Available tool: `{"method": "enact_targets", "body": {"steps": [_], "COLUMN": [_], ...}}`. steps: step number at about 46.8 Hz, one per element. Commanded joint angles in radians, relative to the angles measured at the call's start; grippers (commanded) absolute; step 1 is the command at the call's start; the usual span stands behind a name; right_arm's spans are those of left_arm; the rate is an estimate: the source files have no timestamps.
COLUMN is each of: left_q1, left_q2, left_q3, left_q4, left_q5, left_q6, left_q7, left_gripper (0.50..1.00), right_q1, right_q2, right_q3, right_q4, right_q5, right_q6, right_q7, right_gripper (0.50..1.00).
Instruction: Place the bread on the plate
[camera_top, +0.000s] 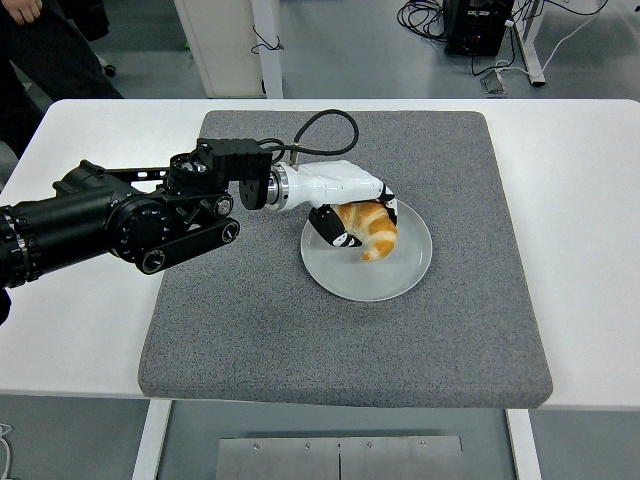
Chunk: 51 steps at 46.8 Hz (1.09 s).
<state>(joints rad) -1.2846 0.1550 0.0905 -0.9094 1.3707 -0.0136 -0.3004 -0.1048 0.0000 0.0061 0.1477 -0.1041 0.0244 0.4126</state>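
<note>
My left hand (352, 212) is wrapped around the croissant (368, 228), low over the grey plate (405, 275). I judge transport done; what's left is setting it down, letting go and pulling clear.

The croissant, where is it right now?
The croissant is near the middle of the head view, held in the left hand just over the grey plate on the grey mat.
</note>
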Motion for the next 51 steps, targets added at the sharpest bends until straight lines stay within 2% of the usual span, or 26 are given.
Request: {"method": "enact_targets", "body": {"steps": [1, 27, 31, 35, 46, 48, 51], "left_q1": [0.016, 0.054, 0.056, 0.057, 0.064, 0.064, 0.064], "left_q2": [0.0, -0.011, -0.017, -0.018, -0.017, -0.015, -0.012], "left_q3": [0.0, 0.0, -0.001, -0.001, -0.001, -0.001, -0.005], "left_q4": [0.001, 0.003, 0.003, 0.003, 0.003, 0.003, 0.003], "left_q5": [0.027, 0.041, 0.039, 0.039, 0.039, 0.037, 0.024], "left_q6": [0.02, 0.049, 0.049, 0.049, 0.049, 0.049, 0.047], "left_q7": [0.001, 0.014, 0.014, 0.012, 0.01, 0.009, 0.007], "left_gripper": [0.5, 0.507, 0.56, 0.652, 0.776, 0.82, 0.926], "right_q1": [0.001, -0.001, -0.001, -0.001, 0.001, 0.001, 0.001], "right_q2": [0.0, 0.0, 0.0, 0.0, 0.0, 0.0, 0.0], "right_q3": [0.0, 0.0, 0.0, 0.0, 0.0, 0.0, 0.0], "right_q4": [0.0, 0.0, 0.0, 0.0, 0.0, 0.0, 0.0], "right_q5": [0.0, 0.0, 0.001, 0.001, 0.0, 0.0, 0.0], "right_q6": [0.0, 0.0, 0.0, 0.0, -0.001, 0.0, 0.0], "right_q7": [0.0, 0.0, 0.0, 0.0, 0.0, 0.0, 0.0], "right_gripper": [1.0, 1.0, 1.0, 1.0, 1.0, 1.0, 1.0]}}
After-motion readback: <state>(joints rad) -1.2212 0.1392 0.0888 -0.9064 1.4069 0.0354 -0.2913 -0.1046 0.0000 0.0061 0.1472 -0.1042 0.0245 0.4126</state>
